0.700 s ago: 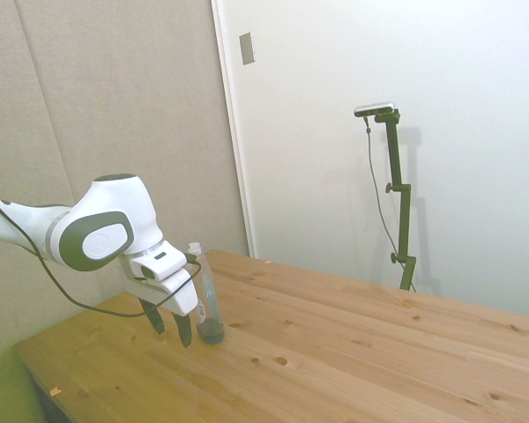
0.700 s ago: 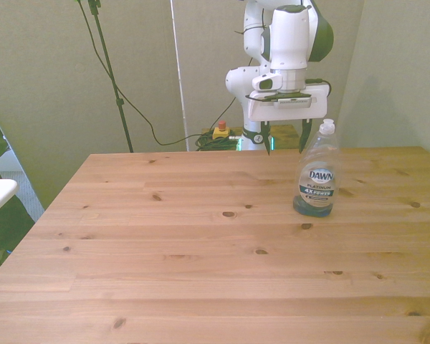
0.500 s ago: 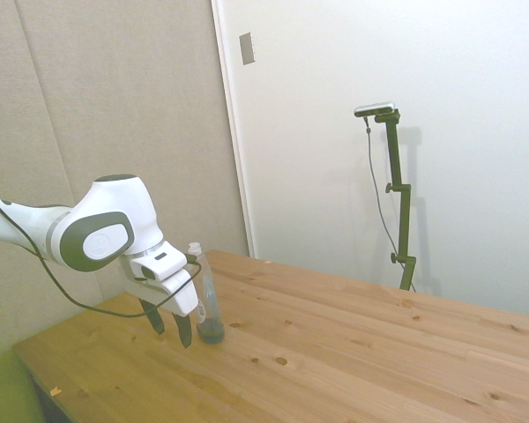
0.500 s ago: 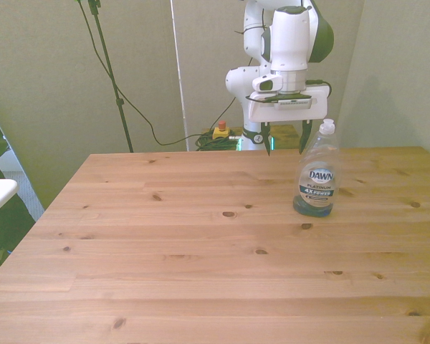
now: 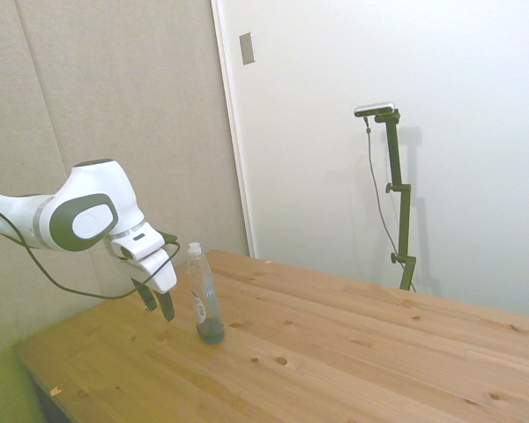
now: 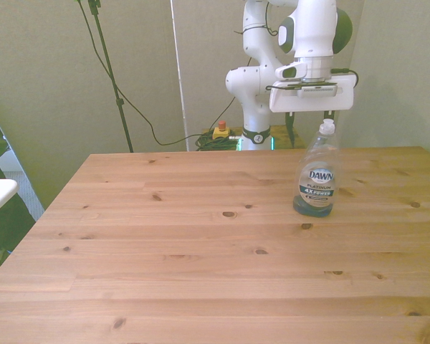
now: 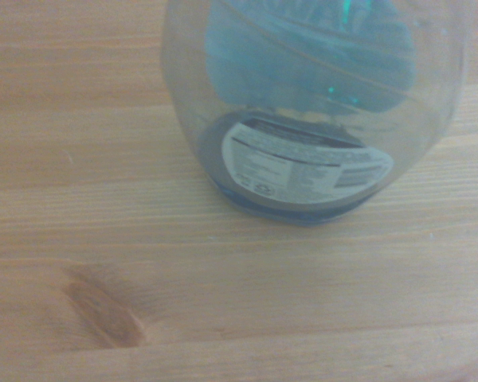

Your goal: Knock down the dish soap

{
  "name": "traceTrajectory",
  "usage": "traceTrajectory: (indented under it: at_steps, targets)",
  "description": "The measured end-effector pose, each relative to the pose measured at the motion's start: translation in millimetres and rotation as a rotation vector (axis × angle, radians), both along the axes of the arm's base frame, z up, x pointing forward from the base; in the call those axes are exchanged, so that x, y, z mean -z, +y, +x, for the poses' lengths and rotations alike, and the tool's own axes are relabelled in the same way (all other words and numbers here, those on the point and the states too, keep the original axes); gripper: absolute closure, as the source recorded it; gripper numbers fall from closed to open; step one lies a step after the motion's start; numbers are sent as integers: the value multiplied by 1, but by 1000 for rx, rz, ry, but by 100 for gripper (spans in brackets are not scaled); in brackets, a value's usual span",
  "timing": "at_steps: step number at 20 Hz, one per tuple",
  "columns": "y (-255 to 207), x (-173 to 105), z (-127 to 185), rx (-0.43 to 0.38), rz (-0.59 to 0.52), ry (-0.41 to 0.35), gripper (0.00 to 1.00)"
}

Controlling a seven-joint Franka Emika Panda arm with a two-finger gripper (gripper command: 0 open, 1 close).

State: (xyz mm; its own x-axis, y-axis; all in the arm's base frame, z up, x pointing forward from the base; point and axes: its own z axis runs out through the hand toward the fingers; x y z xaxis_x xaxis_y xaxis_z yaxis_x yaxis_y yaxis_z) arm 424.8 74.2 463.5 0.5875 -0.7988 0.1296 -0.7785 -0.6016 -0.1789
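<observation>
Soap (image 6: 317, 175) is standing upright, long axis vertical, toward the table's (image 6: 201, 251) far right in the front view. Gripper (image 5: 157, 301) is hovering just behind it, empty, fingers wide apart, not touching.

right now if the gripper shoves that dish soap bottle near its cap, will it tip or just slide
The dish soap bottle probably tips: it stands tall and slim on a small base. It looks light, mostly empty, with liquid only at the bottom. Its bare plastic on the smooth wooden table might slide some first; once down, its curved body may roll.
</observation>
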Motion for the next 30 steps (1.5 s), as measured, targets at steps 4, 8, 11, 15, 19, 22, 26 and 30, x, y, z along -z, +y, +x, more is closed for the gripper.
traceTrajectory:
  at_steps: [4,8,11,15,19,22,26,30]
  targets:
    - [9,-6,11,49,17,-17,100]
    - [10,-10,22,83,26,-25,100]
    - [8,-11,29,106,27,-28,100]
    - [6,-11,39,122,15,-29,100]
    - [4,-14,55,135,-8,-41,100]
    - [-6,-13,81,159,-21,-48,100]
    - [-28,-16,125,200,-35,-70,100]
    - [-51,-18,163,231,-39,-96,100]
